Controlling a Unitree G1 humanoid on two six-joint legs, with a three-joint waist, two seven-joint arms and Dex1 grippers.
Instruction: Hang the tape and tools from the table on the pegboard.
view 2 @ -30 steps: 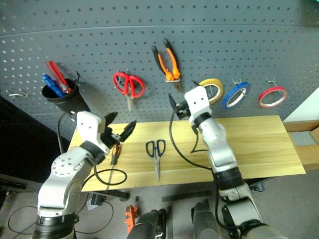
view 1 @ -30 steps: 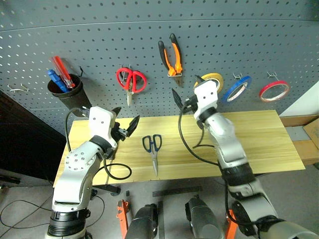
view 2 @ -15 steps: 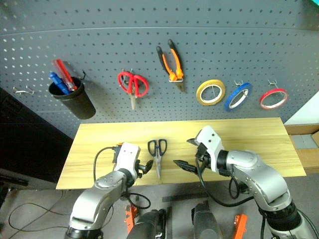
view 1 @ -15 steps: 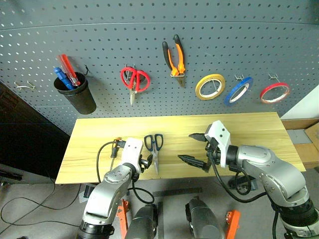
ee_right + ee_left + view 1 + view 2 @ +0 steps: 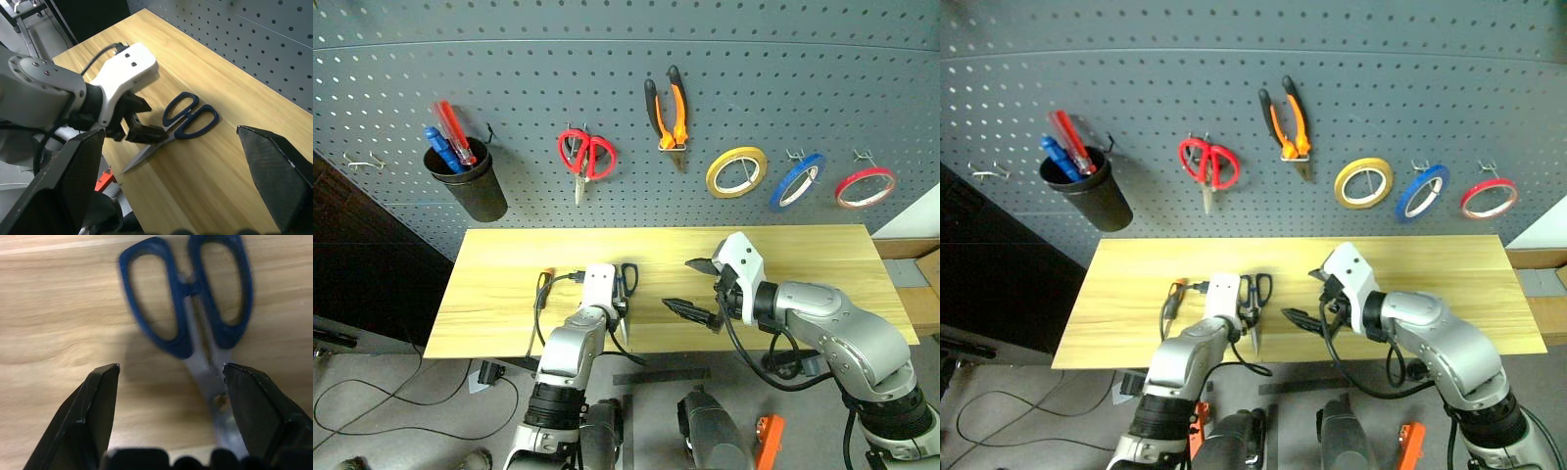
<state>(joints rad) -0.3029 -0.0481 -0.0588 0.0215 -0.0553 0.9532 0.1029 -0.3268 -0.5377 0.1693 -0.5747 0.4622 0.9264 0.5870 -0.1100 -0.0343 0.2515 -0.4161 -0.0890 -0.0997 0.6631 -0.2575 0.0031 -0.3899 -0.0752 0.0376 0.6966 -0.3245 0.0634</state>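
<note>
Left wrist view puts our left gripper (image 5: 166,377) right over the scissors (image 5: 195,313), jaws spread wide with nothing between them yet; one black finger (image 5: 93,416) rests over bare wood and the other sits beside the blades, just below the pivot. The dark blue handles lie further ahead of us on the table (image 5: 822,245). To do this step well, we judge that we should centre the jaws across the narrow neck near the pivot, come down until both tips nearly meet the wood, then close squarely so the scissors do not skate sideways or pivot. A grip there should leave the handle loops free for a hook.

Our right gripper (image 5: 700,287) hovers above the table near the scissors, fingers wide apart and carrying nothing.

The screwdriver (image 5: 541,289) with its orange-and-black handle lies on the planks just to the left of our left arm. On the pegboard (image 5: 607,59) the pliers (image 5: 667,113) and the dark blue tape (image 5: 797,181) already hang on hooks, the tape between a yellow roll (image 5: 736,171) and a red roll (image 5: 865,187); red-handled scissors (image 5: 586,157) and a black cup (image 5: 465,181) of pens hang further left. The tabletop is pale yellowish wood; grey floor with a loose cable (image 5: 372,411) shows below it.
</note>
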